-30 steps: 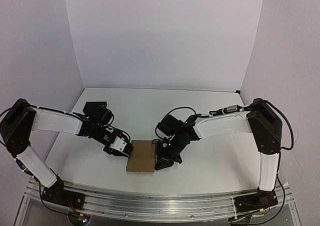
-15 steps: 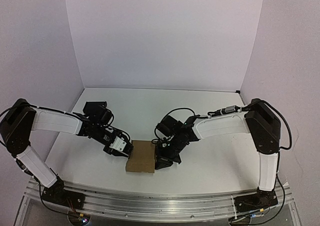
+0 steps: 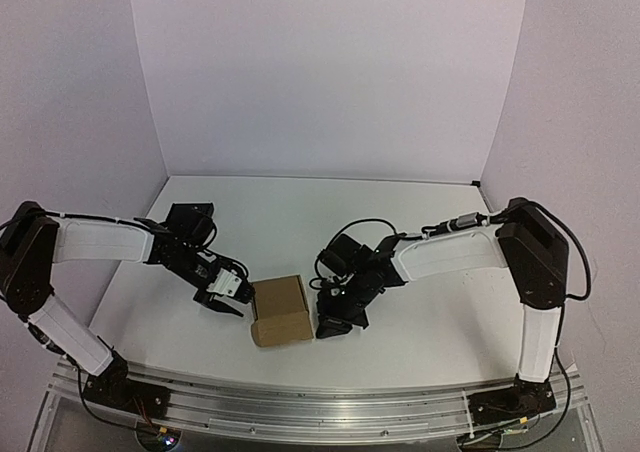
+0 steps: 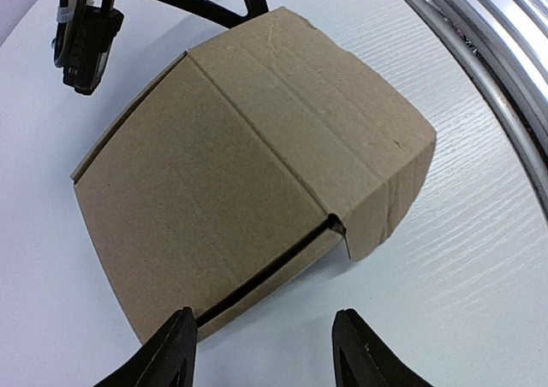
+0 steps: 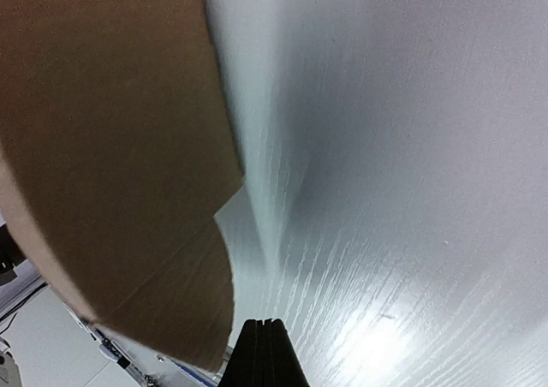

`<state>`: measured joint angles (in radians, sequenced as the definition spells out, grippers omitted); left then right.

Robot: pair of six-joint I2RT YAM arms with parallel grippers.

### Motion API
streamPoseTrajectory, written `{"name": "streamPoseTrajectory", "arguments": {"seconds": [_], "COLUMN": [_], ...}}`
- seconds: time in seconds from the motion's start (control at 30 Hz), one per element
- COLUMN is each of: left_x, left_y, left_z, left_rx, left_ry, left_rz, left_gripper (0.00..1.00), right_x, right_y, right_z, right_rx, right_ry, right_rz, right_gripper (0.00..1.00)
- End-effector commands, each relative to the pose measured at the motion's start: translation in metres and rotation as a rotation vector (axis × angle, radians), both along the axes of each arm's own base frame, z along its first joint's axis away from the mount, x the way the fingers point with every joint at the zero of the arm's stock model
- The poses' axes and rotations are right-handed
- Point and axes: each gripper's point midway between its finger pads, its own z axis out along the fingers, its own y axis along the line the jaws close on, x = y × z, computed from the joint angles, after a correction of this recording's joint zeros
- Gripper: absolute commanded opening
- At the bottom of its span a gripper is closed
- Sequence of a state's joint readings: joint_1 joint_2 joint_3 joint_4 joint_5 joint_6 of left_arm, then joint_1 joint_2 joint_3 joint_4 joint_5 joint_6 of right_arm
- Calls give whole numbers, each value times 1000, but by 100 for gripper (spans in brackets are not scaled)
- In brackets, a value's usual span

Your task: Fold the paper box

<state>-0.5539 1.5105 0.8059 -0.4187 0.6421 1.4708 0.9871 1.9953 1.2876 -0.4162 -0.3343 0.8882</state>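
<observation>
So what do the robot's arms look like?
The left arm and right arm have white tube-shaped middles and chunky black joints. Thin black cables loop along them. The left tool and right tool are black with two thin fingers.

Right wrist view shows the paper box (image 5: pixel 103 147) blurred and cropped.

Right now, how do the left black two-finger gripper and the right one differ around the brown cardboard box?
Jaws: the left gripper is open, fingers spread; the right gripper is shut, fingers pressed together.
Side: the left gripper faces the left side of the brown cardboard box; the right gripper sits at its right side.
Shared: both are low over the white table, close to the box, and neither grips it.
</observation>
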Motion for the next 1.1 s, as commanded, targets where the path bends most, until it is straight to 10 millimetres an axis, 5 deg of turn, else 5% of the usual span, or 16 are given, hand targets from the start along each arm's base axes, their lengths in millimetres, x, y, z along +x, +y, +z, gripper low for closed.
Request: {"name": "streamPoseTrajectory", "arguments": {"seconds": [0.0,0.17,0.33,0.53,0.7,1.07], "left_x": [-12,-12,-49,-87,-76,-65], "left_y": [2,3,6,-11,-21,-18], "left_z": [19,27,38,5,-15,-39], "left_rx": [-39,-46,-123,-84,-58,-26], "left_ry": [4,-5,-35,-27,-41,-78], "left_rz": [-23,-4,-108,-170,-121,-76], "left_gripper": [59,58,33,23,14,13], "right_x": [8,19,42,60,75,87], "right_y": [-2,0,-21,-9,15,39], "right_z": [33,51,67,82,69,45], "right_rx": [37,54,37,75,88,109], "right_ry": [-78,-123,-188,-240,-235,-206], "right_rz": [-4,0,-33,1,33,39], "right_gripper": [0,18,35,44,46,52]}}
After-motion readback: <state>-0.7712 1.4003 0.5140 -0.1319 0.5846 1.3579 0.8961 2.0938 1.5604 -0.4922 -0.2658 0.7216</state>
